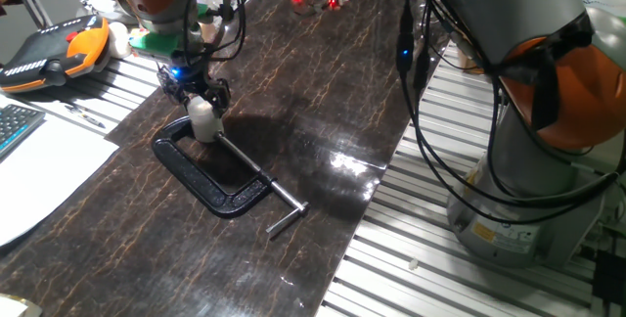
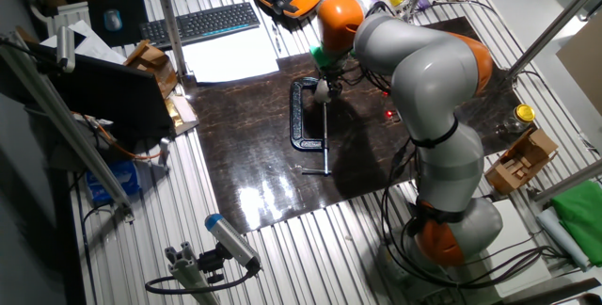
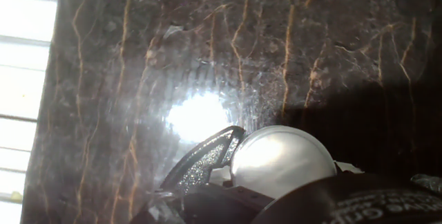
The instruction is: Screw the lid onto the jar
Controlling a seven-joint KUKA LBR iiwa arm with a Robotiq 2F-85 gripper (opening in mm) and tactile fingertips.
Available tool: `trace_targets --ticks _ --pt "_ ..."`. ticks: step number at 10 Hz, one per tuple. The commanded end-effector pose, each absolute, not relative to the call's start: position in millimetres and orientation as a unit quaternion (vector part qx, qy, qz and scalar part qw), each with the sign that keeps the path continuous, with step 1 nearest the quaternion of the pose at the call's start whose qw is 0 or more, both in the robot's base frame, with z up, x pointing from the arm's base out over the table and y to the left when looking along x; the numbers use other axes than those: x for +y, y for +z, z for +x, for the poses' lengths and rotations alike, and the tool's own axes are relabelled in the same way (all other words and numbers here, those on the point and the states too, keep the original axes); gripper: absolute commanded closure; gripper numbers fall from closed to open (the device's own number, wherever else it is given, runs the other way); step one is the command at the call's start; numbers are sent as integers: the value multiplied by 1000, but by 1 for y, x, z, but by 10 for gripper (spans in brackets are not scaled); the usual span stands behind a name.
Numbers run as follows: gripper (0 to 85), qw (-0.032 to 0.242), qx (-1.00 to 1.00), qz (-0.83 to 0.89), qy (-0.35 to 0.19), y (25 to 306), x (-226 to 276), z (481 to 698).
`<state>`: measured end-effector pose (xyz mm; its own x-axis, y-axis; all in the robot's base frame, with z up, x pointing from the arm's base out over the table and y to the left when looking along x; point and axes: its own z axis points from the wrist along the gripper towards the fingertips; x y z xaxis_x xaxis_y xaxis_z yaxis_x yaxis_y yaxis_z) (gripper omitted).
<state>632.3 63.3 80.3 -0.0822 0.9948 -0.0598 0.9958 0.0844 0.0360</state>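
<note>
The jar is a small whitish cylinder standing on the dark mat, right at the upper end of the black C-clamp. The pale lid sits on top of it. My gripper comes down from above with a finger on each side of the lid and looks shut on it. In the hand view the round lid fills the lower middle, with the C-clamp's black end showing at its left side. The other fixed view shows the gripper over the jar; the jar body is hidden in the hand view.
The C-clamp's screw handle sticks out toward the mat's front edge. An orange teach pendant, a keyboard and white paper lie left of the mat. The arm's base and cables stand at the right.
</note>
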Motion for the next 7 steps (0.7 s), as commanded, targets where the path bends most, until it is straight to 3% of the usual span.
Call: trace_targets --ticks 1,7 --pt "163 36 724 689 -5 80 63 633" --pt "180 26 657 754 9 78 64 634"
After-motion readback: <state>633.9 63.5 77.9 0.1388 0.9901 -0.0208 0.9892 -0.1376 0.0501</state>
